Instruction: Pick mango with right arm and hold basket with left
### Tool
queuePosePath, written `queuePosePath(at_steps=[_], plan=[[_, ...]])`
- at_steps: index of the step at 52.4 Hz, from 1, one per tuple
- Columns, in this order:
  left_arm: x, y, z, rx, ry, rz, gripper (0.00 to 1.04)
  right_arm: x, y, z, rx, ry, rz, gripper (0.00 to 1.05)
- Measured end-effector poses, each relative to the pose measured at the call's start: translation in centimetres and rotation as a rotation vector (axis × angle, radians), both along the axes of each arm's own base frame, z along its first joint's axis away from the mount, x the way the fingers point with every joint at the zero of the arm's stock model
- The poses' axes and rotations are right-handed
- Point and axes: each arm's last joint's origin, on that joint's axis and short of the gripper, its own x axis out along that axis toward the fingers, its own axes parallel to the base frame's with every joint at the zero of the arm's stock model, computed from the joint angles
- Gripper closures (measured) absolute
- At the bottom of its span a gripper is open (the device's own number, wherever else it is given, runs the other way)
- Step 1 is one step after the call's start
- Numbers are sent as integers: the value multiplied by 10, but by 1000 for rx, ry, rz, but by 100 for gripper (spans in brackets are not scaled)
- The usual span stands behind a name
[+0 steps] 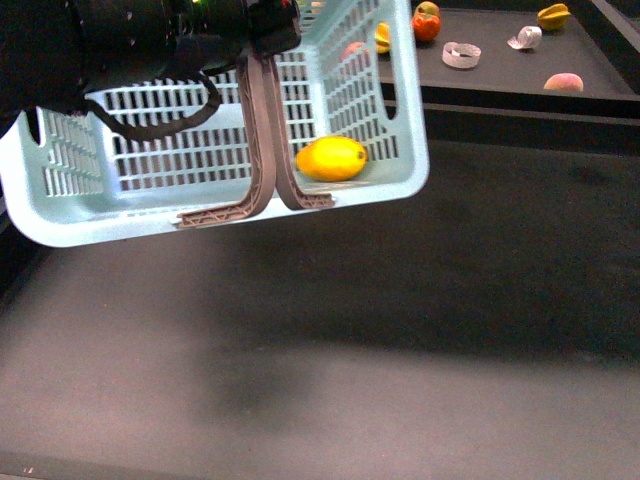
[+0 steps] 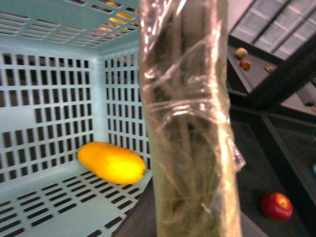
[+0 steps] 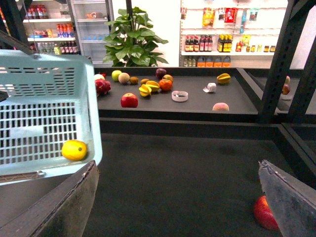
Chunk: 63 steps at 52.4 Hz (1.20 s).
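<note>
The pale turquoise basket (image 1: 120, 215) hangs tilted above the dark table, its grey-brown handles (image 1: 262, 130) pulled upward. My left gripper (image 1: 265, 28) is shut on the basket at the top of those handles. In the left wrist view a plastic-wrapped handle (image 2: 187, 123) fills the middle and hides the jaws. The yellow-orange mango (image 1: 333, 158) lies inside the basket against its lower wall, and shows as mango (image 2: 111, 162) and mango (image 3: 74, 150) in the wrist views. My right gripper (image 3: 177, 197) is open, empty, and well clear of the basket (image 3: 44, 113).
A raised shelf (image 1: 500, 90) at the back carries a star fruit (image 1: 553, 15), a peach (image 1: 563, 82), a tape roll (image 1: 461, 54) and other fruit. A red apple (image 3: 264, 213) lies on the lower surface, partly behind one right finger (image 3: 291, 197). Dark posts stand beside the shelf.
</note>
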Motion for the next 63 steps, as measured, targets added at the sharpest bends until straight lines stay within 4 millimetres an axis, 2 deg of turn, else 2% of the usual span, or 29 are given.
queuePosePath(at_steps=[10, 21, 33, 44, 57, 63], plan=[[37, 16, 1, -203, 135, 240, 97, 0, 0, 0, 0, 0, 1, 8], [69, 41, -14, -453, 267, 474, 97, 0, 0, 0, 0, 0, 0, 8], [87, 69, -16, -656, 266, 671, 97, 0, 0, 0, 0, 0, 0, 8], [102, 93, -25, -749, 274, 782, 97, 0, 0, 0, 0, 0, 1, 8], [114, 102, -47, -801, 313, 848, 97, 0, 0, 0, 0, 0, 0, 8], [119, 104, -44, -827, 318, 864, 97, 0, 0, 0, 0, 0, 0, 8]])
